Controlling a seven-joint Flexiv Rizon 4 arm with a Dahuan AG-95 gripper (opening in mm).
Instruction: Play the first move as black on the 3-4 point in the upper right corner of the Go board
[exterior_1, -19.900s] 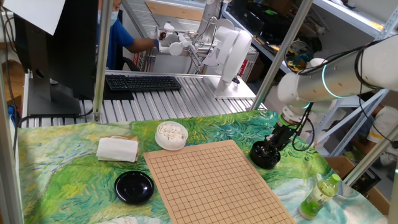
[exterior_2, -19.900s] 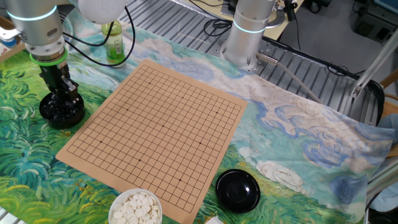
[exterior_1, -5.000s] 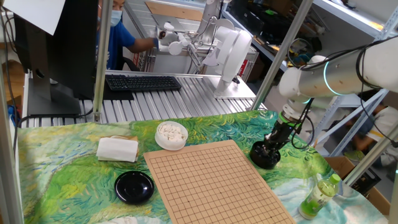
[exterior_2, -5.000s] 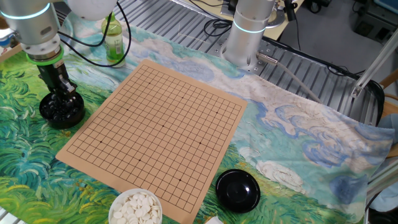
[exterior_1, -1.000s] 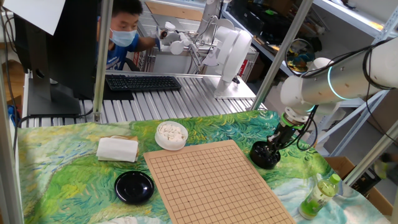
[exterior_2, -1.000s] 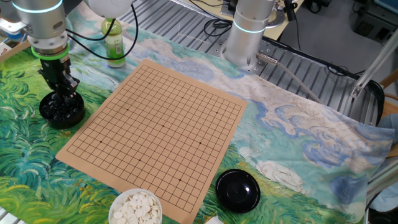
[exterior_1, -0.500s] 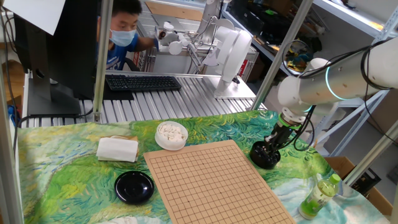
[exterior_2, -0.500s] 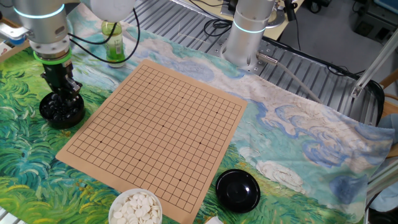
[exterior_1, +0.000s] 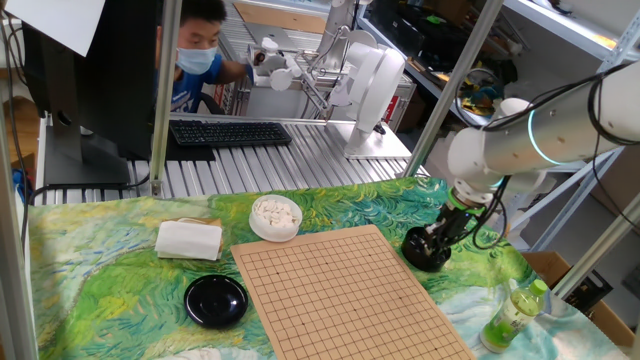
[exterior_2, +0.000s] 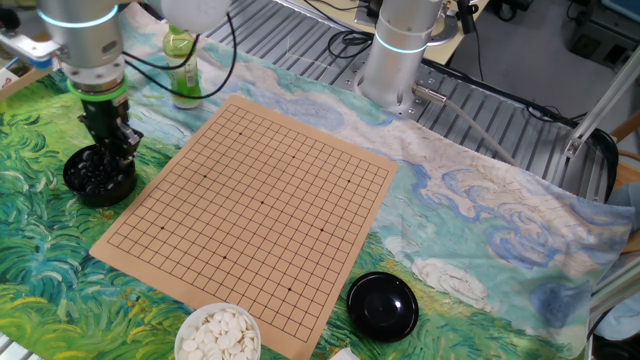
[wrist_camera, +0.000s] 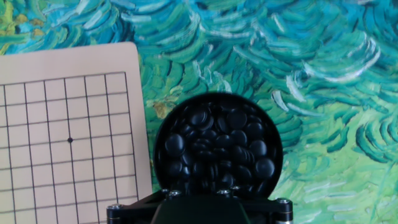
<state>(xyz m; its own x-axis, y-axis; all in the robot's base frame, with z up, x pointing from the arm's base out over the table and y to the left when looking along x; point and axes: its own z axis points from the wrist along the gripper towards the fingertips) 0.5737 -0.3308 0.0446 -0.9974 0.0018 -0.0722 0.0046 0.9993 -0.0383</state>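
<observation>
**Asker:** What is different now from a moment ago?

**Me:** My gripper (exterior_2: 117, 146) has moved a little sideways in the bowl (exterior_2: 74, 183) of black stones (wrist_camera: 214, 144). Half a second ago it was just as low, down among them. Now, at the left side of the other fixed view, it is still low in the bowl and a little toward the Go board (exterior_2: 260, 210).

**Asker:** Do you hold a stone, then?

**Me:** I cannot tell. In the hand view only the body of my hand shows, at the bottom edge, and the fingertips are hidden. In both fixed views the fingers are too small and dark to see whether they are closed on something. I judge that staying low in the bowl means the pick is not finished, but this is only a judgement.

**Asker:** Where must the stone go?

**Me:** The board has no stone on it. Its corner just beside the bowl appears in the left part of the hand view. I take the 3-4 point (wrist_camera: 89, 139) as the crossing next to the star dot there, near my hand.

**Asker:** What does this mean for the task?

**Me:** If the stone is between my fingers, only a lift, a short carry and a gentle placing are left.
</observation>
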